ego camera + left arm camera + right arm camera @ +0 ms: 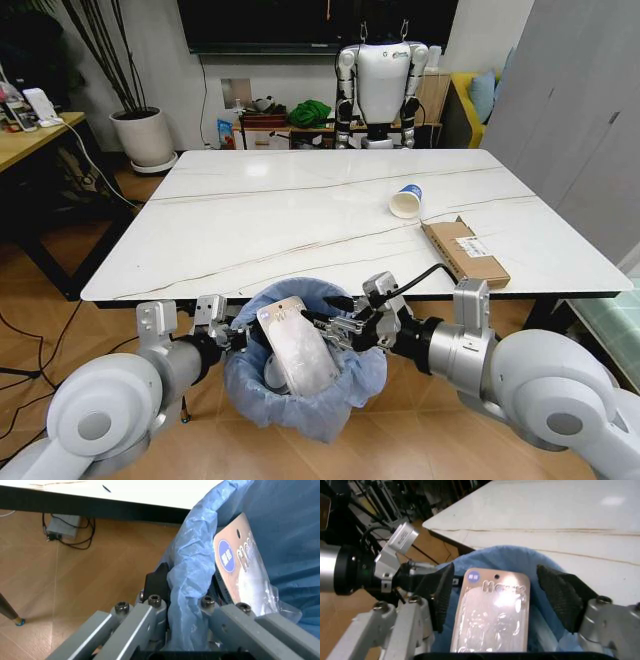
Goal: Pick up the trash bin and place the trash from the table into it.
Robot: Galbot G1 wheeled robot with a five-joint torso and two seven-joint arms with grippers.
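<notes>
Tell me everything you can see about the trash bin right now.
The trash bin is small and round, lined with a crinkly light blue plastic bag that hangs over its rim. It is held upright below the near edge of the table. The left hand clamps its rim on one side. The right hand is open above its mouth, over a flat pinkish packet that stands tilted inside.

We read no full word: the tan plastic-fronted packet point(492, 615) between the right gripper's point(502, 592) open pads shows blurred lettering beside a round blue sticker.
</notes>
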